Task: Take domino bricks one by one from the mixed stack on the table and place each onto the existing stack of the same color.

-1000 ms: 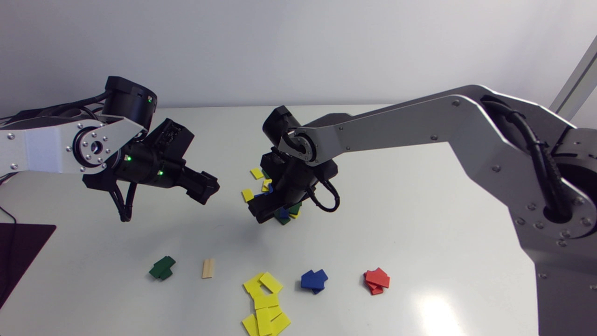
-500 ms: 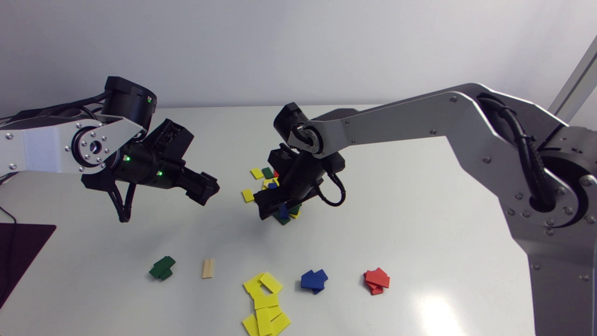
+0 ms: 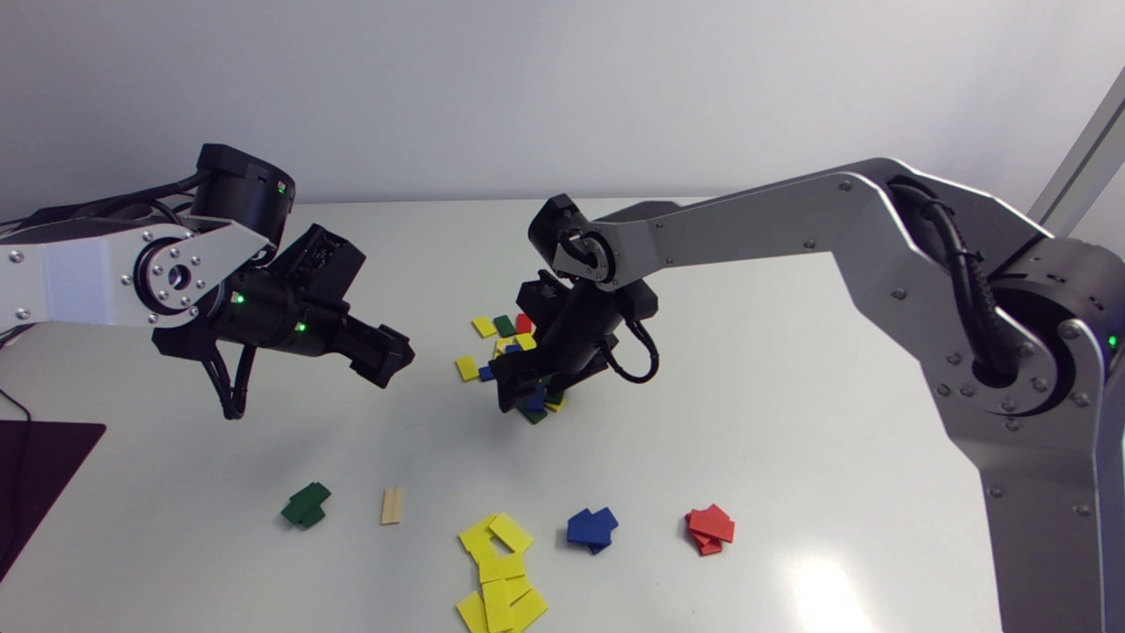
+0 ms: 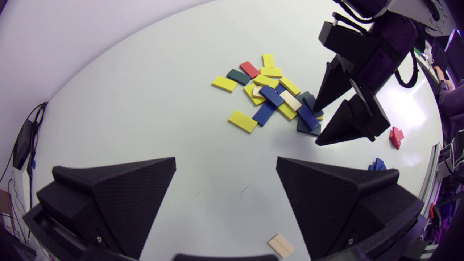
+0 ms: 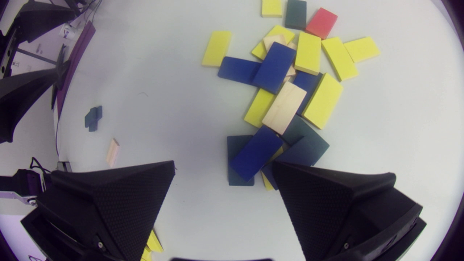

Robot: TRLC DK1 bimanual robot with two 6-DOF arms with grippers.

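On the worktop (image 3: 747, 422), the mixed stack (image 5: 286, 94) lies just ahead of my right gripper (image 5: 223, 166), which is wide open and empty. I judge a pick is under way. Next I should lower onto the blue brick (image 5: 255, 152) between its fingers, then close.

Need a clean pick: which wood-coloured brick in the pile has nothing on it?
The wood-coloured brick nearer the right gripper; the other is partly under a blue brick.

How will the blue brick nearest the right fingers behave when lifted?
The blue brick looks rigid and flat, likely keeping its shape. It rests on dark green bricks, so those may shift. Its smooth faces could slip.
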